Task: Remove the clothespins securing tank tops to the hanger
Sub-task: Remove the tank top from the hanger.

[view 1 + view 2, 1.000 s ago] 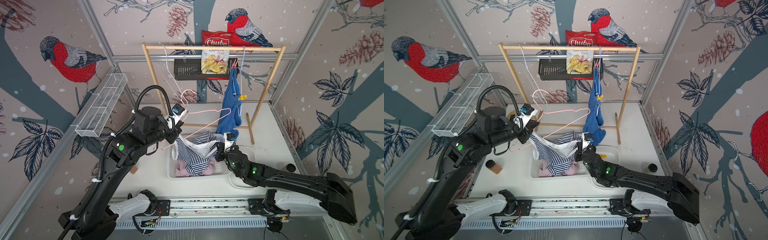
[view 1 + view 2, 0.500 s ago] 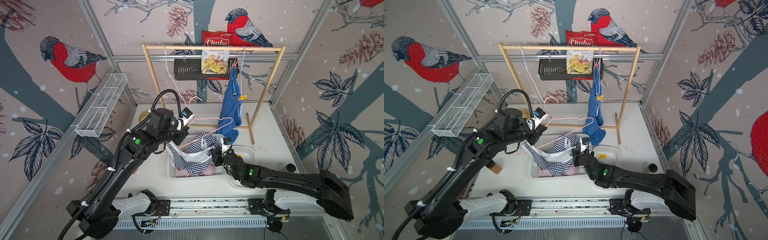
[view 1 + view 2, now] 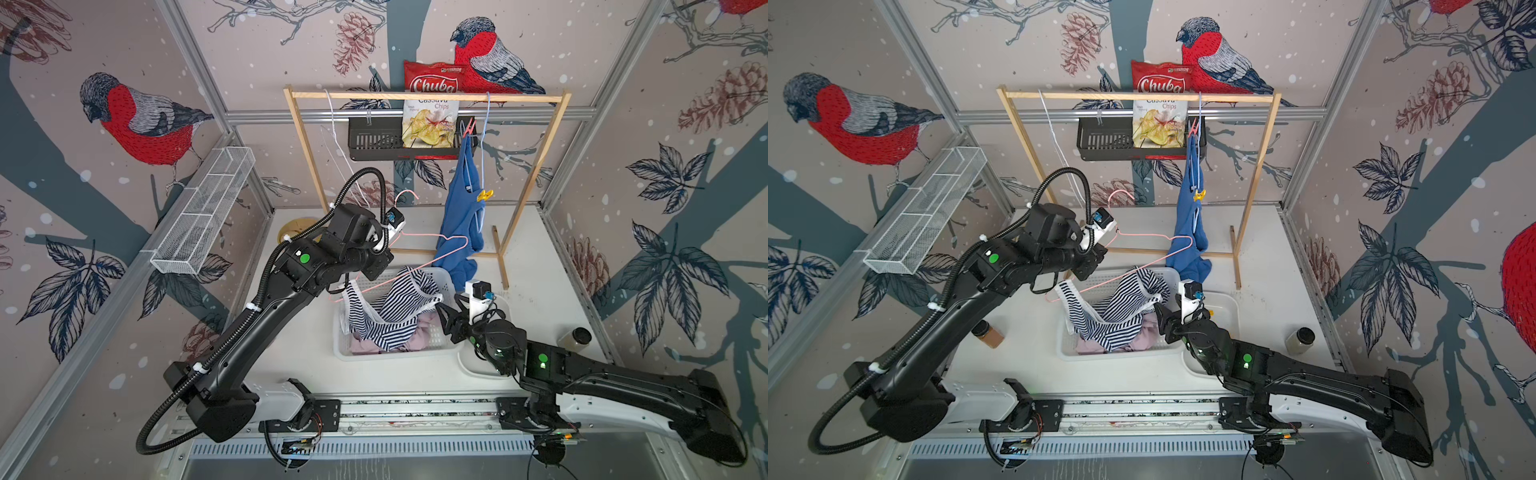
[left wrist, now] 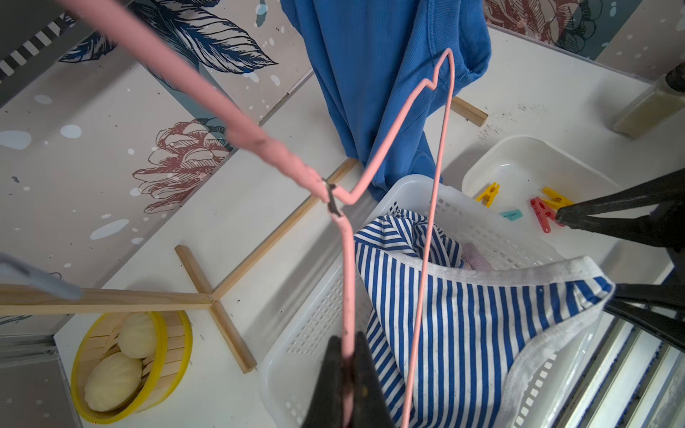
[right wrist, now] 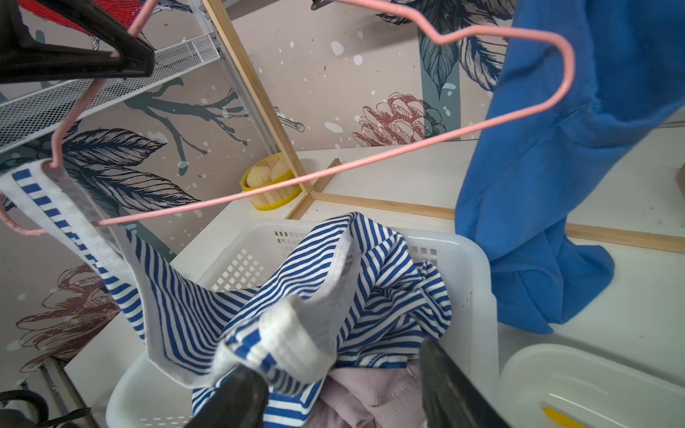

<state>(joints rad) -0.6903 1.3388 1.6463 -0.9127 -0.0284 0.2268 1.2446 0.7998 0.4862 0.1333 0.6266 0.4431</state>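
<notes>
The right gripper (image 3: 446,322) springs its jaws apart, letting the striped tank top (image 3: 390,316) sag into the basket (image 3: 395,354) — jaws of the left gripper (image 4: 346,370) pinch its pink hanger (image 4: 348,281); 2 clothespins (image 3: 484,195) remain on the blue top (image 3: 461,216).

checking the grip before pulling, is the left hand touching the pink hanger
Touching. The left wrist view shows the left hand shut on the pink hanger, its wire pinched between the jaws.

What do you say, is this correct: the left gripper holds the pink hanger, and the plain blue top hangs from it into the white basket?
The top is wrong: the left gripper holds the pink hanger, but the striped top hangs from it into the white basket, as the right wrist view shows.
</notes>
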